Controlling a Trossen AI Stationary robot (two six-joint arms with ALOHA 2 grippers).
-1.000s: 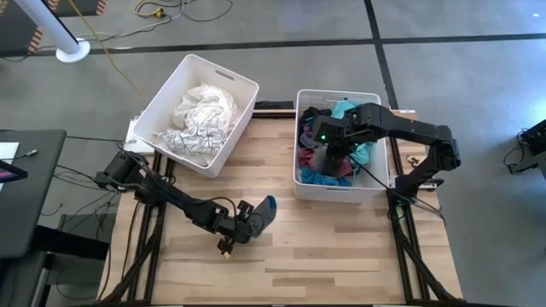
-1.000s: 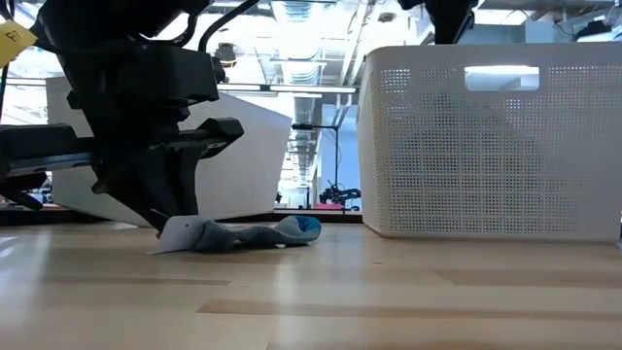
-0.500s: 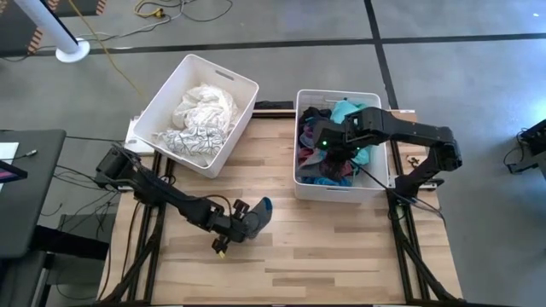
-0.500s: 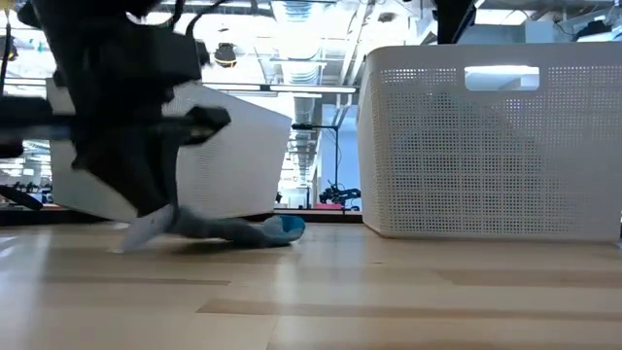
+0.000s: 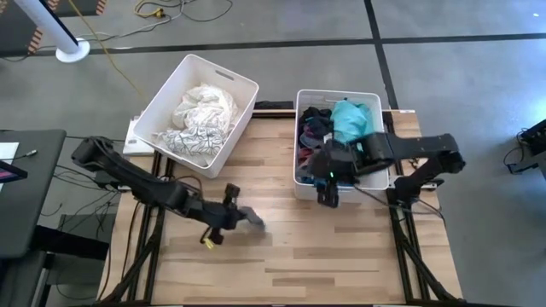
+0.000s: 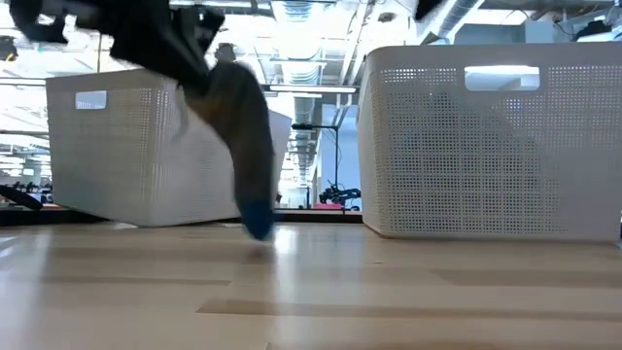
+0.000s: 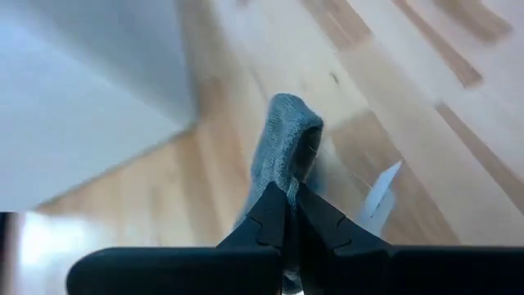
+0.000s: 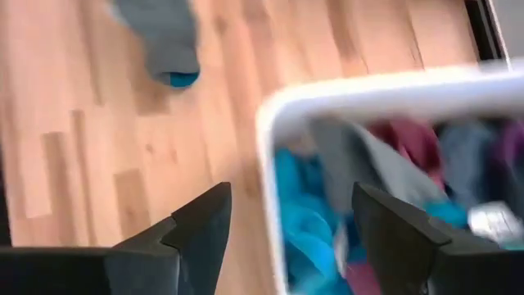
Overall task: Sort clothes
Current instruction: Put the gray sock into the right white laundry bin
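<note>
Risk, grip: the sock point(image 7: 282, 156) is pinched only at one end, with most of it hanging free; a quick swing could probably pull it out onto the table point(image 5: 341, 247).
Risk, bin choice: the sock is grey with a blue toe, so it likely belongs with the coloured clothes point(image 5: 337, 128) in the right bin point(image 5: 300, 183), not with the white clothes point(image 5: 200, 115) in the left bin point(image 5: 243, 81); a drop into the nearer left bin would mis-sort it.
Left gripper point(image 7: 291, 201): fingers closed together on the sock's upper end, raised above the table's middle left; the low view shows the sock dangling, its toe just at the tabletop.
Right gripper point(image 8: 278, 225): fingers spread wide, holding nothing, over the near left corner of the right bin.
</note>
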